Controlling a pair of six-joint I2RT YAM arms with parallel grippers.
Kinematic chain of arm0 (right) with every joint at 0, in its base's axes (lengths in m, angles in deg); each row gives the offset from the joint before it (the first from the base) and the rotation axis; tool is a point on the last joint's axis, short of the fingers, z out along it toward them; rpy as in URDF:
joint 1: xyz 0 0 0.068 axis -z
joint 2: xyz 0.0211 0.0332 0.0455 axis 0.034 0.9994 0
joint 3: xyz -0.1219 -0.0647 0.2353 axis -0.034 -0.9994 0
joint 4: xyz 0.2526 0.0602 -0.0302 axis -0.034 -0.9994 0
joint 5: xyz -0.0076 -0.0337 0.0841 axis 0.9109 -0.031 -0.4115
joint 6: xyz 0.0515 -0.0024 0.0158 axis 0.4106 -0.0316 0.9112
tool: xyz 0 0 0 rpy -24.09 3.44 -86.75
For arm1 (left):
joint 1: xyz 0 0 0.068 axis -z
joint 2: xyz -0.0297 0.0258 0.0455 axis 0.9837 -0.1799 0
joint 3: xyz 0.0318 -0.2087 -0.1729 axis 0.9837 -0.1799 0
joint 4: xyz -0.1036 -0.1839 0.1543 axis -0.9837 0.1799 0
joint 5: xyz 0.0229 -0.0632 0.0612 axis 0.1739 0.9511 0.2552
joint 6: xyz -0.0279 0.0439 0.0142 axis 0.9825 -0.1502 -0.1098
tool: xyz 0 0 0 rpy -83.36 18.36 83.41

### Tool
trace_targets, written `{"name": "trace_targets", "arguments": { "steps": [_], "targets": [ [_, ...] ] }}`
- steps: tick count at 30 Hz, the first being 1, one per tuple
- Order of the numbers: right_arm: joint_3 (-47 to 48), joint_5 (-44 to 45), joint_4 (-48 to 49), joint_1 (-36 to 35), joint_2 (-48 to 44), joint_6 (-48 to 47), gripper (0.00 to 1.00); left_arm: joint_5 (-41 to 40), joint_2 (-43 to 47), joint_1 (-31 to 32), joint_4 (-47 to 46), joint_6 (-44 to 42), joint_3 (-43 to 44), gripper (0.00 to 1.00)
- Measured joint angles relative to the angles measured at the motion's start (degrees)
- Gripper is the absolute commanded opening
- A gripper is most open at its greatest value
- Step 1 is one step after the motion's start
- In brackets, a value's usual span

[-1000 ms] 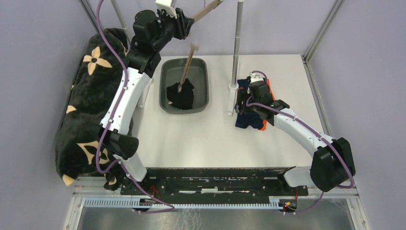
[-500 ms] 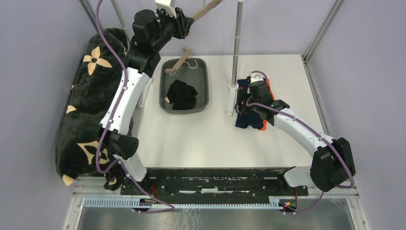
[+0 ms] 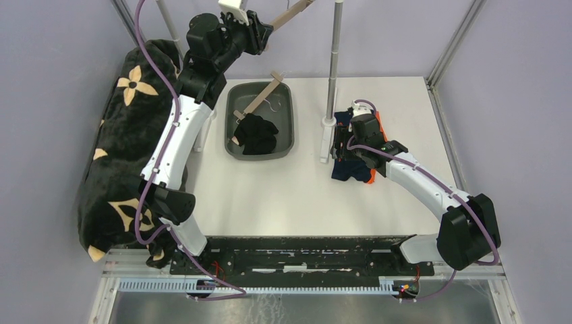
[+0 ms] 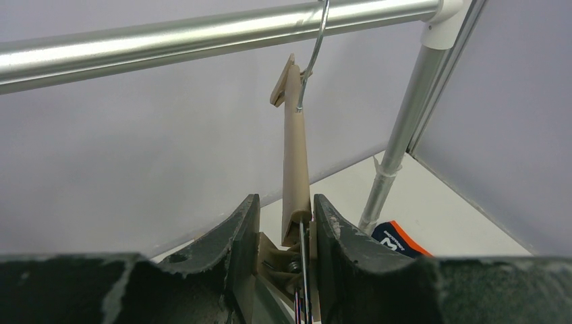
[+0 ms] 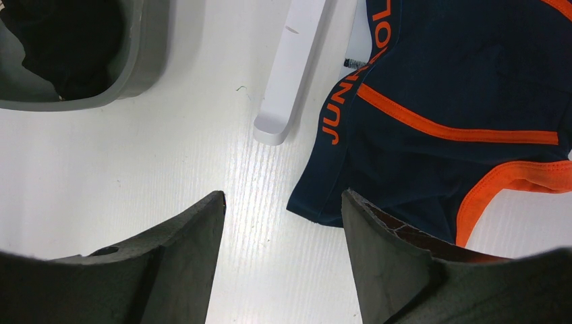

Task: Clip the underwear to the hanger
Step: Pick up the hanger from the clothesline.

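My left gripper (image 3: 265, 30) is raised at the back and shut on the clip end of a beige hanger (image 4: 295, 155), which hangs by its wire hook from the metal rail (image 4: 168, 37). A second beige hanger (image 3: 260, 101) lies slanted across the grey bin (image 3: 290, 128), with black underwear (image 3: 256, 135) at its lower end. Navy underwear with orange trim (image 5: 438, 101) lies flat on the table by the stand's foot. My right gripper (image 5: 282, 202) is open and empty, well above the table at that underwear's left edge (image 3: 354, 169).
The rail's upright pole (image 3: 334, 54) stands on a white foot (image 5: 290, 67) between the bin and the navy underwear. A black plush blanket with tan flowers (image 3: 125, 135) is heaped along the left edge. Metal frame posts stand at the back corners.
The hanger with the black underwear has dropped from upright over the bin and now rests slanted across it. Neither arm has moved.
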Motion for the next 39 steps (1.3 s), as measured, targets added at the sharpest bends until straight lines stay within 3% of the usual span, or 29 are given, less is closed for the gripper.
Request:
{"name": "trace_targets", "arguments": {
  "steps": [14, 26, 39],
  "targets": [
    [0.0, 0.0, 0.0, 0.0, 0.0, 0.0, 0.73, -0.22, 0.74, 0.15, -1.14, 0.07, -0.83, 0.03],
    [0.0, 0.02, 0.0, 0.0, -0.02, 0.0, 0.73, -2.1, 10.95, 0.63, -6.03, 1.4, -8.57, 0.03],
    [-0.09, 1.97, -1.92, 0.0, -2.19, -0.07, 0.74, -10.45, 20.35, 5.64, -7.98, 7.54, -31.17, 0.03]
  ]
}}
